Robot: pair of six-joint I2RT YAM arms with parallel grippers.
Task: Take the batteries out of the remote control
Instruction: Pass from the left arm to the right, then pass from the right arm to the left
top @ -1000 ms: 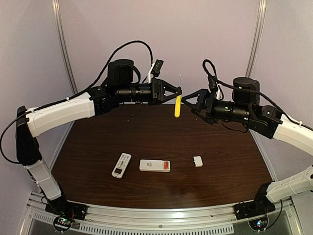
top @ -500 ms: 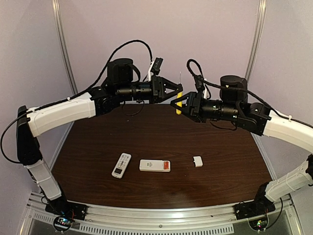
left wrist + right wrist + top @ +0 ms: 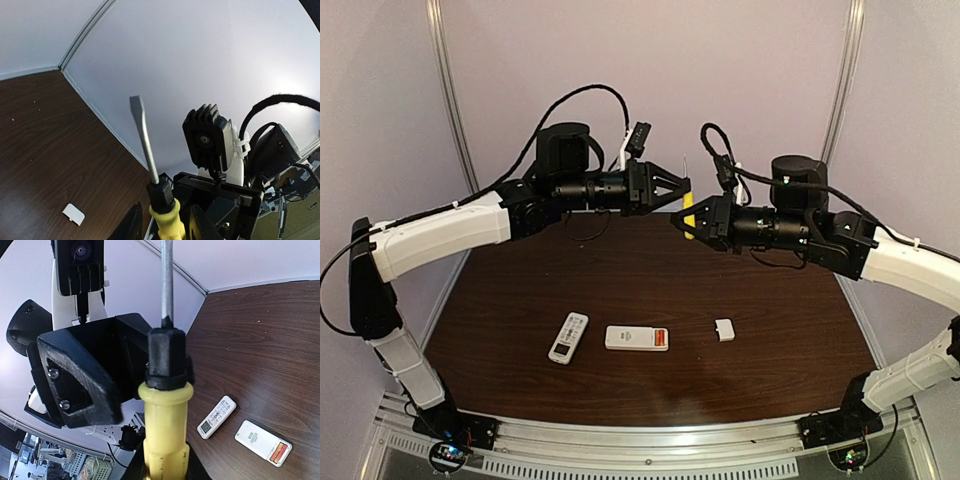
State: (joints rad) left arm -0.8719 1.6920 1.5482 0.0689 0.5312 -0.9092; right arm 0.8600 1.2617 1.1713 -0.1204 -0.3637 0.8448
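The white remote control (image 3: 637, 338) lies back-up on the table with its compartment uncovered, and the orange-red batteries (image 3: 661, 339) sit inside it at the right end; they also show in the right wrist view as the batteries (image 3: 278, 452). High above the far table, both grippers meet at a yellow-handled screwdriver (image 3: 688, 207) held upright. My right gripper (image 3: 162, 471) is shut on the yellow handle (image 3: 164, 430). My left gripper (image 3: 167, 227) stands open, its fingers (image 3: 131, 225) a little apart from the handle on both sides.
A second remote (image 3: 568, 338), buttons up, lies left of the open one. A small white cover (image 3: 724, 329) lies to its right, also seen as the cover (image 3: 73, 214). Both arms arch high over the dark wooden table (image 3: 770, 380).
My right gripper swung left to the screwdriver and closed on its handle. My left gripper, which was holding it, has opened its jaws around it.
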